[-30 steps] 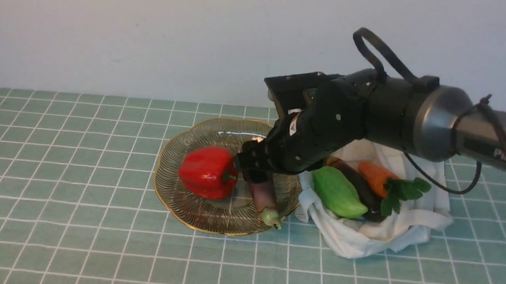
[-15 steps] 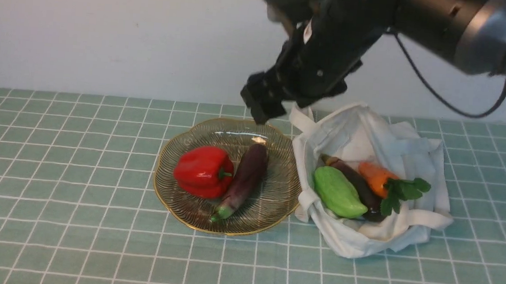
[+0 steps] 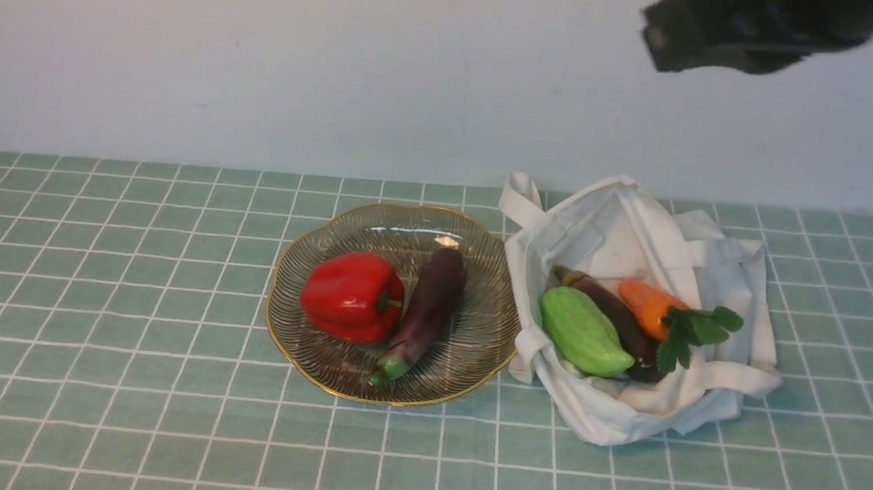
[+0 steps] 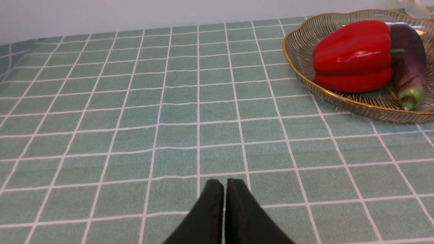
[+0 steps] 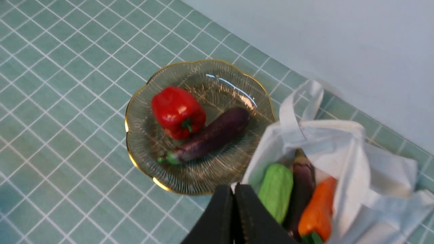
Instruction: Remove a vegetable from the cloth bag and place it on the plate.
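The vegetable, a thick matte purple eggplant with a green stem cap, lies in the ribbed glass plate beside a red pepper. To the plate's right sits the white cloth bag, open. High above the bag my right gripper is shut and holds nothing; in the front view only a dark blur of that arm shows at the top. Low over the cloth, well away from the plate, my left gripper is shut and holds nothing.
Inside the bag lie a light green bumpy gourd, a slim near-black eggplant and an orange carrot with green leaves. A green checked tablecloth covers the table. A pale wall stands behind.
My right gripper let go of the eggplant in the plate, rose up and to the right, and shut. The eggplant rolled against the red pepper and now rests still.
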